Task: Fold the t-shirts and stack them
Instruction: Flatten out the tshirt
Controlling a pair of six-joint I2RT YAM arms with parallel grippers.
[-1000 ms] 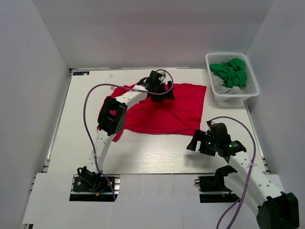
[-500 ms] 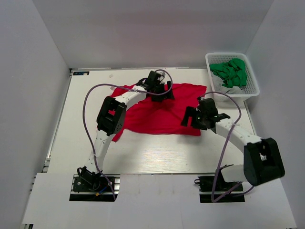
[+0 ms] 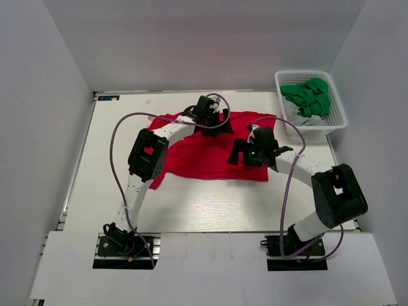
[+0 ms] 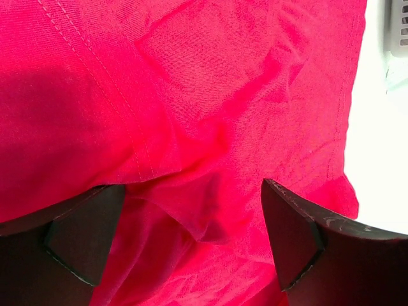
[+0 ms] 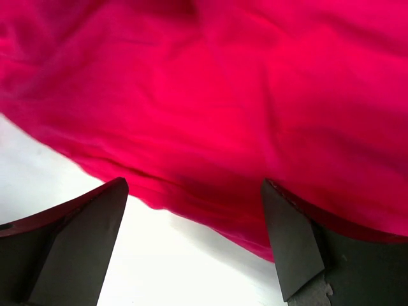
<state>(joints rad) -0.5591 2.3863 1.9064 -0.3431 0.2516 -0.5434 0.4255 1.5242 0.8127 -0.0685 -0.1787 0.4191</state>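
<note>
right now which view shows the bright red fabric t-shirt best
Top external: almost the whole bright red fabric t-shirt, spread on the table. Left wrist shows only a seamed patch, right wrist only an edge.

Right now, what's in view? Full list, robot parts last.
t-shirt: 1, red, spread flat on the table, centre to far side
basket: 1, white lattice, far right corner of the table
cloth: 1 bundle, green, inside the basket
table: 1, off-white, enclosed by grey walls
cables: 2, purple, one looping along each arm
arms: 2, white and black, bases at the near edge
left tool: 1, black, open, over the t-shirt's far edge
right tool: 1, black, open, over the t-shirt's near right edge
</note>
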